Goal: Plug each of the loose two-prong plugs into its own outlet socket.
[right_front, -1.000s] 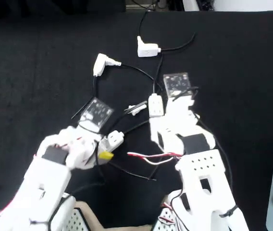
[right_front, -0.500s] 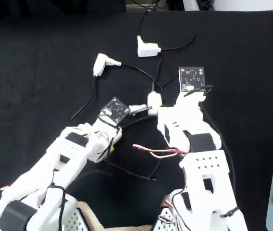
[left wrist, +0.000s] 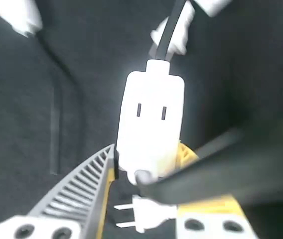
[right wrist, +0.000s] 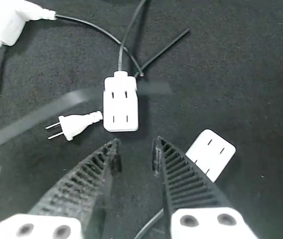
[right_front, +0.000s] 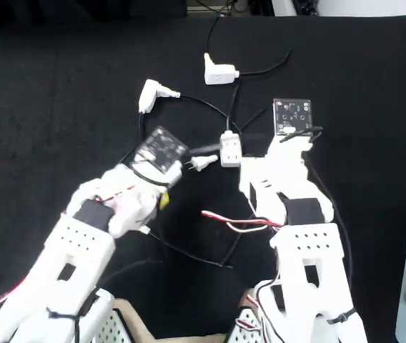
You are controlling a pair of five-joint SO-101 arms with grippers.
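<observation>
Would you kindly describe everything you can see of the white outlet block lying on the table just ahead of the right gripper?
The white outlet block is a rectangular, plastic-looking body lying flat, face up, on the black table. Its face shows two pairs of empty slots. A black cord leaves its far end. A loose two-prong plug lies beside it, prongs pointing away. The right gripper is just short of it, not touching.

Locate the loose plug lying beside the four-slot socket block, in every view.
High view: plug lies beside the socket block, prongs pointing away.
Left wrist view: probably the plug beneath the held socket.
Right wrist view: plug beside the socket block.
Shared landmark, high and right wrist: socket block.
</observation>
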